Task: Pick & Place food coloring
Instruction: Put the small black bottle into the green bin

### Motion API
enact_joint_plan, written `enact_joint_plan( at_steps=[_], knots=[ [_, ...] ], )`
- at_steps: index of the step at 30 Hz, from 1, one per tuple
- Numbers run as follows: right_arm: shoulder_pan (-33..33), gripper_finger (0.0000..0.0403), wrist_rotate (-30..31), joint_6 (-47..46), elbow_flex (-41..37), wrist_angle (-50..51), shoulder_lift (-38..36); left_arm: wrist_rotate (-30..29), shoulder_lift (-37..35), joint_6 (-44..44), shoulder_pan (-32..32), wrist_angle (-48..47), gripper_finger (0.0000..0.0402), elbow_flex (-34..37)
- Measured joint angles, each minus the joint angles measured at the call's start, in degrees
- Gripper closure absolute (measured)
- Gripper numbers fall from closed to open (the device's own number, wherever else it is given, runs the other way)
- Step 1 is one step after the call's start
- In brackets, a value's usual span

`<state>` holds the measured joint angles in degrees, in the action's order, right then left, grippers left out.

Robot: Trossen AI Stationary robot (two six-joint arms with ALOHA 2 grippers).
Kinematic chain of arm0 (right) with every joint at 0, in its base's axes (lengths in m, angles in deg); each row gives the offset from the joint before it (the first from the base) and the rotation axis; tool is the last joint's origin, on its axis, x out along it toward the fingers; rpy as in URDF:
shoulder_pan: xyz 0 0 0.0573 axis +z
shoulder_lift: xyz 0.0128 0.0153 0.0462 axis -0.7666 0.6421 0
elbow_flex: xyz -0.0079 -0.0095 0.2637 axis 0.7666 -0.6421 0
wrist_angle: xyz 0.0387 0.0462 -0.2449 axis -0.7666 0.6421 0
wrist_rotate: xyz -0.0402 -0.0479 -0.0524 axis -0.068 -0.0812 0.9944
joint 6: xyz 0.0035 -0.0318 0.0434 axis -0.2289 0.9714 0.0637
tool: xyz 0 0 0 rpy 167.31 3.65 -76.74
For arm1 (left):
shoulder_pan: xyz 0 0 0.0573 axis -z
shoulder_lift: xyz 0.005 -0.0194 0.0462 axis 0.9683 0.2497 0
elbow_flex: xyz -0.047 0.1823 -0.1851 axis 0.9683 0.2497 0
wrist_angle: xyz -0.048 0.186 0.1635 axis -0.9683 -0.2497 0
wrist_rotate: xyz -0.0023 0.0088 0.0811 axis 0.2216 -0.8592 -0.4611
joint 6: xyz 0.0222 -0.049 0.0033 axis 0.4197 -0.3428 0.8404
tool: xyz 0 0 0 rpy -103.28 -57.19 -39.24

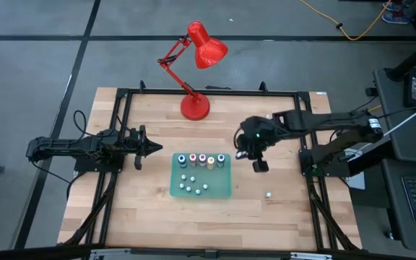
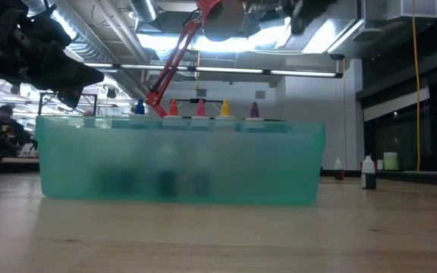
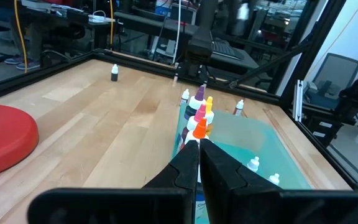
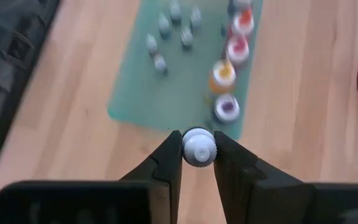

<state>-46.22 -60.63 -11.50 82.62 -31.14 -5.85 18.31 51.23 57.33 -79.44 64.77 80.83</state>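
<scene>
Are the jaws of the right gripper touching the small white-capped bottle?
Touching. In the right wrist view the right gripper has both jaws pressed against the sides of the white-capped bottle, with no gap visible.

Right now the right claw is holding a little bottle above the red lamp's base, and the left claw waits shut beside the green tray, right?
Not quite. The right gripper holds the white-capped bottle just off the green tray's edge, not above the lamp base, as the right wrist view shows. The left gripper does wait shut beside the tray.

Five colour-capped food coloring bottles [image 1: 201, 160] stand upright in a row (more small ones [image 1: 193, 185] beside them).
</scene>
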Motion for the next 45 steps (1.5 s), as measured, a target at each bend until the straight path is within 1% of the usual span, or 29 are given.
enact_joint_plan(
  at_steps=[5, 8, 13, 21, 26, 33, 38, 45],
  knots=[
    [5.7, 0.032, 5.0, -6.1, 0.9, -3.3, 0.5, 0.0, 0.0, 0.0, 0.0, 0.0, 0.039, 0.0],
    [8.0, 0.032, 6.0, -7.8, 0.6, -4.1, 2.5, 0.0, 0.0, 0.0, 0.0, 0.0, 0.0388, 0.0],
    [10.6, 0.0319, 6.0, -7.2, 0.5, -6.8, 8.3, 0.0, 0.0, 0.0, 0.0, 0.0, 0.0392, 0.0],
    [11.1, 0.0319, 6.1, -7.2, 0.5, -11.6, 17.1, 0.0, 0.0, 0.0, 0.0, 0.0, 0.039, 0.0],
    [11.1, 0.0319, 6.0, -7.0, 0.5, -11.5, 22.7, 0.0, 0.0, 0.0, 0.0, 0.0, 0.039, 0.0],
    [11.1, 0.0319, 5.9, -4.3, 0.5, -13.4, 30.1, 0.0, 0.0, 0.0, 0.0, 0.0, 0.0389, 0.0],
    [11.1, 0.0318, 5.5, -4.3, 0.4, -15.3, 32.5, 0.0, 0.0, 0.0, 0.0, 0.0, 0.0391, 0.0],
    [11.1, 0.0318, 4.4, -5.0, 0.4, -16.7, 32.8, 0.0, 0.0, 0.0, 0.0, 0.0, 0.0391, 0.0]
  ],
)
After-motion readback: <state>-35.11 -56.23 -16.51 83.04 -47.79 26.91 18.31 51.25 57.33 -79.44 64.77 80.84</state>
